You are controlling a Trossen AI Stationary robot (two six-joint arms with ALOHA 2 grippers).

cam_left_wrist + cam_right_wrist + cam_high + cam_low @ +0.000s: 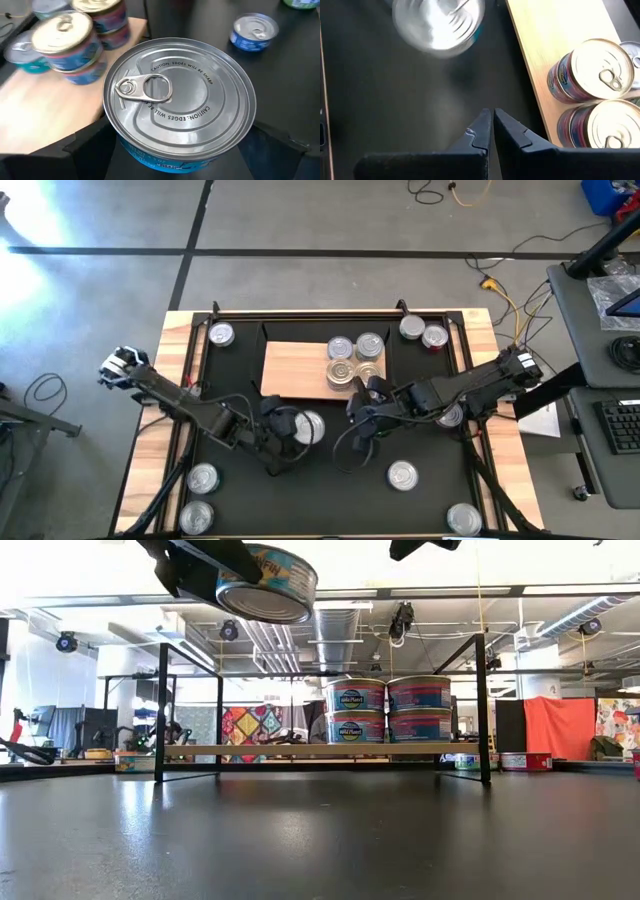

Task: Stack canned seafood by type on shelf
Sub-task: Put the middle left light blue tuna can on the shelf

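1. Left gripper (296,430) is grasping a silver-topped can (179,97) with a blue side, its fingers wide around the rim; in the low view the can (268,585) is hanging tilted, well above the black mat (330,490).
2. Held can is sitting over the mat just near of the shelf (290,370), near its left half, not yet over the board.
3. Right gripper (492,131) is clenched on nothing, hovering over the mat just near of the shelf's near edge, beside the stacked cans.
4. Shelf is carrying stacked cans (355,360) on its right part; the low view is showing two stacks (385,710), two high, side by side. Left part of the board is bare.
5. Loose cans are lying on the mat: far left (221,334), far right pair (423,332), near left two (201,495), near centre (402,474), near right corner (464,518).
6. Step in hand, as I judge: carrying a blue silver-top can to the shelf for sorting.
7. Next move is calling for travel far-ward over the board, levelling the tilted can, then lowering onto a matching stack or the bare left part, releasing only when seated flat.
8. Label match with the existing stacks: cannot tell from here.
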